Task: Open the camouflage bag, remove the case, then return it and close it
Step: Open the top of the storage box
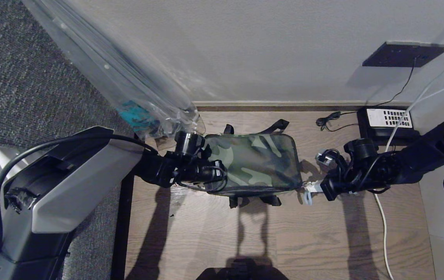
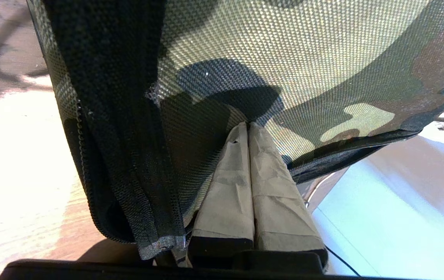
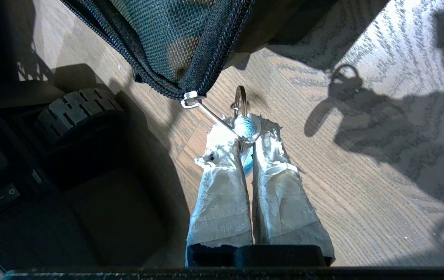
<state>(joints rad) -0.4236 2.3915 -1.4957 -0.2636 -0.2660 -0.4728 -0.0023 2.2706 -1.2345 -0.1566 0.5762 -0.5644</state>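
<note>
The camouflage bag (image 1: 255,163) lies flat on the wooden floor with its zip closed as far as I can see. My left gripper (image 1: 223,174) is at the bag's left end, shut. Its taped fingertips (image 2: 248,125) press against the creased camouflage panel (image 2: 284,50). My right gripper (image 1: 310,191) is at the bag's near right corner, shut on the zip pull's blue-and-white charm (image 3: 247,126). A metal link runs from the charm to the slider (image 3: 191,99) on the black zip at the bag's corner (image 3: 175,35). The case is out of view.
Clear plastic sheeting hangs down beyond the bag's back left corner. At the back right a black device with a white panel (image 1: 387,120) stands by the wall. A white cable (image 1: 381,217) runs along the floor on the right. Grey carpet (image 1: 20,77) borders the left.
</note>
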